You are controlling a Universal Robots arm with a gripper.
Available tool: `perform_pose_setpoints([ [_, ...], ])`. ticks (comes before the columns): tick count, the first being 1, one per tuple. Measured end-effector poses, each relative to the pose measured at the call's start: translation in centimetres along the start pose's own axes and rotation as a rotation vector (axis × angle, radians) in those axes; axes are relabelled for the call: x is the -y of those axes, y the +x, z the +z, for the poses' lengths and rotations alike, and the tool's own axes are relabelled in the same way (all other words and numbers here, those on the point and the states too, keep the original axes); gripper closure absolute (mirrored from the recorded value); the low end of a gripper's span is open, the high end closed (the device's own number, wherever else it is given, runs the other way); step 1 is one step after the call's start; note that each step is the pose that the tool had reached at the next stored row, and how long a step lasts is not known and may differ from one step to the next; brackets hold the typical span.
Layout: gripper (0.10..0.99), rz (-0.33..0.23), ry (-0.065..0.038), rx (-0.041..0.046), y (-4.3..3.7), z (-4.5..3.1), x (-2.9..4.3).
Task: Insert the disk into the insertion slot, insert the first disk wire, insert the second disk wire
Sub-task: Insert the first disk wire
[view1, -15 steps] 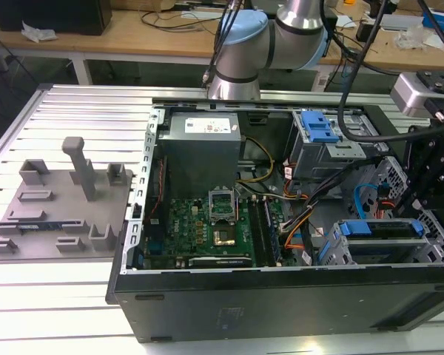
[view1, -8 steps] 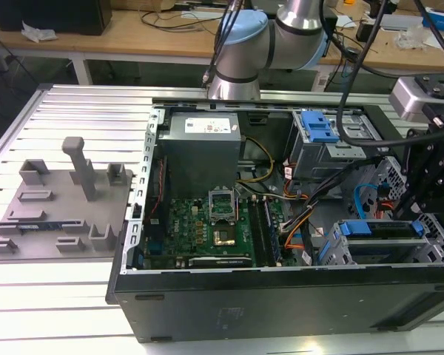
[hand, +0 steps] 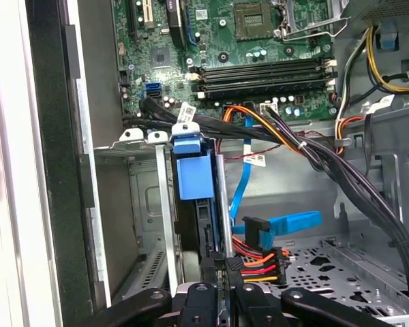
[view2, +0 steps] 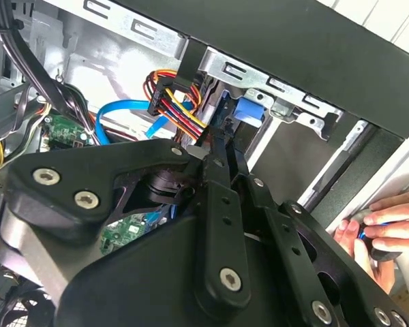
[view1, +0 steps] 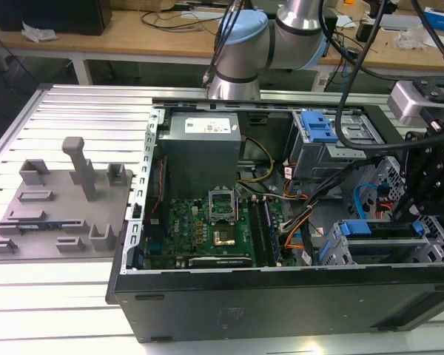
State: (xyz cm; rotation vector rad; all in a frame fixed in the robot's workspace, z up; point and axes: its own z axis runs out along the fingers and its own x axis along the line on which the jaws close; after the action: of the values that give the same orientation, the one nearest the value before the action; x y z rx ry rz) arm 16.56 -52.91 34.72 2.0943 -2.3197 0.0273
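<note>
The disk sits edge-on inside the insertion slot (hand: pixel 144 204), and its blue carrier handle (hand: pixel 191 169) sticks out of the cage mouth. In the exterior view the disk (view1: pixel 377 231) lies in the low grey cage (view1: pixel 433 250) at the case's right end. My gripper (hand: pixel 219 276) hangs just off the disk's end, fingers close together on the black plug of a red, orange and yellow disk wire (hand: pixel 258 266). That wire bundle (view2: pixel 174 102) runs into my fingertips (view2: pixel 215 146). A blue flat disk wire (hand: pixel 286 221) hangs loose beside it, its plug free.
The taller grey cage with a blue latch (view1: pixel 318 127) stands behind. The motherboard (view1: pixel 207 225) and black cable bundles (hand: pixel 313 153) fill the case middle. A person's hand (view2: pixel 382 221) rests outside the case wall. A grey fixture plate (view1: pixel 55 211) lies at the exterior view's left.
</note>
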Motion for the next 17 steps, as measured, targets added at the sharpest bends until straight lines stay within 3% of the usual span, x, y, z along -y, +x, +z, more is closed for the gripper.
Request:
perform_pose_setpoints([
  [17, 0.918, 0.000, 0.000, 0.0001, 0.16, 0.72, -0.02],
])
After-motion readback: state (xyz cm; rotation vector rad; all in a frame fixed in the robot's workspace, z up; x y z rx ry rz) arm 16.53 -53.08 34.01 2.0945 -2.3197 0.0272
